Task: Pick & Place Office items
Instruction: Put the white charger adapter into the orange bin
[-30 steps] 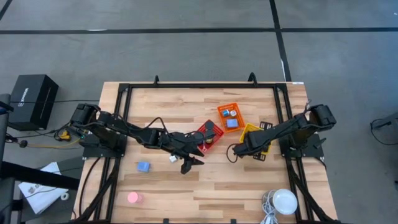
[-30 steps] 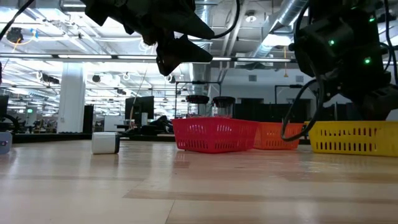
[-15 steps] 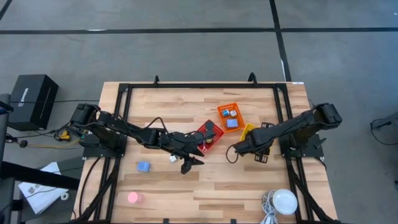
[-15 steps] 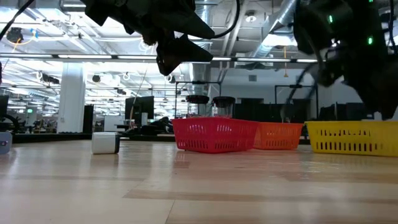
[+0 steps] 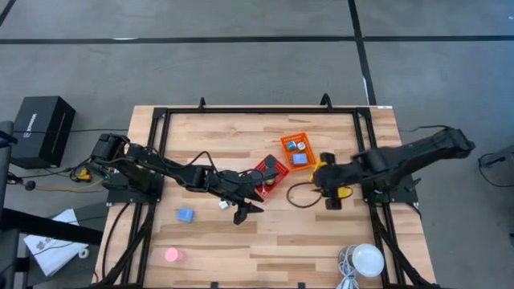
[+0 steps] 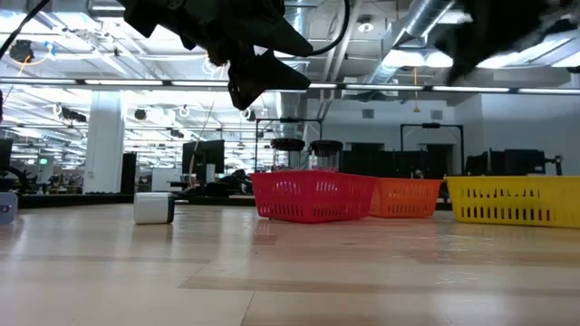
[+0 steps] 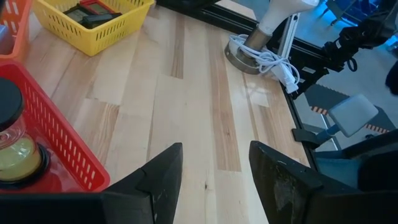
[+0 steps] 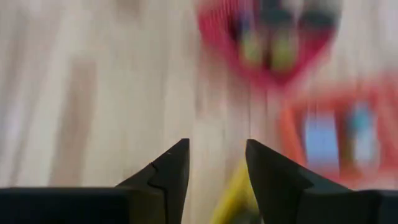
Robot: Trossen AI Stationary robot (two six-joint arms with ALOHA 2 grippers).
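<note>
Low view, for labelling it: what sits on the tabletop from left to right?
White block → red basket → orange basket → yellow basket.

A pale striped wood grain is shown by the table (image 5: 305,241), which is edged by a black frame (image 5: 265,110). Ahead of the left gripper (image 7: 214,168), whose fingers are dark and parted with nothing between them, a red mesh basket (image 7: 46,134) and a yellow mesh basket (image 7: 93,28) are seen. An orange basket (image 5: 296,150) holds a blue piece (image 5: 299,159). A blue block (image 5: 185,215), a pink disc (image 5: 171,255) and a white lamp (image 5: 369,259) are noted. Between the right gripper's (image 8: 216,168) black fingers, only blurred red, orange and yellow are made out.
</note>
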